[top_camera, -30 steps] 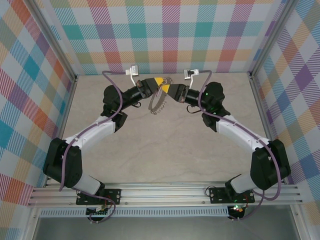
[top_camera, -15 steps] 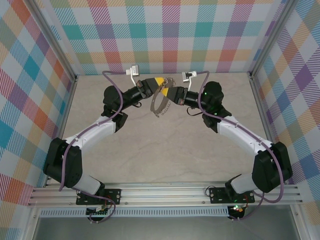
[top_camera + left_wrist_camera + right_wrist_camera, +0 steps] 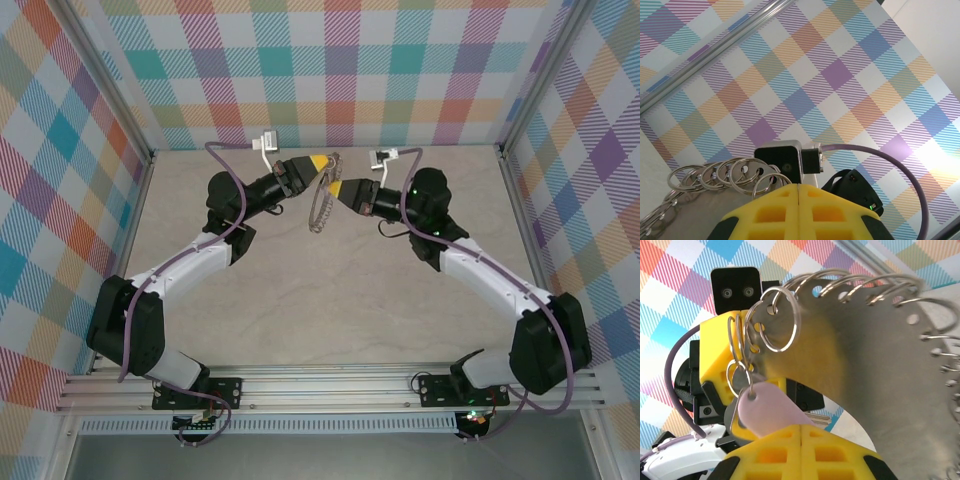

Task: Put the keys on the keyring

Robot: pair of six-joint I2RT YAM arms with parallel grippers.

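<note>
The keyring (image 3: 319, 206) is a large silver hoop edged with small loops, held up in the air. In the top view it hangs edge-on below my left gripper (image 3: 321, 162), which is shut on its upper rim. The left wrist view has the loops (image 3: 725, 174) beside that shut gripper (image 3: 799, 187). The hoop's broad face (image 3: 865, 365) fills the right wrist view. There the lilac-headed key (image 3: 767, 407) hangs by its hole on a small loop (image 3: 740, 380). It lies face-on just beyond the tips of my right gripper (image 3: 800, 427), whose jaws meet with nothing between them. In the top view the right gripper (image 3: 335, 188) sits close beside the hoop.
Checked walls (image 3: 330, 70) close the workspace at the back and on both sides. The beige tabletop (image 3: 330, 300) lies below the raised grippers. A purple cable (image 3: 880, 150) runs from the right wrist camera (image 3: 780, 160), which sits right in front of the left gripper.
The right gripper has drawn back a little from the left one, toward the near side. The hoop has swung from an open oval to nearly edge-on in the top view.
</note>
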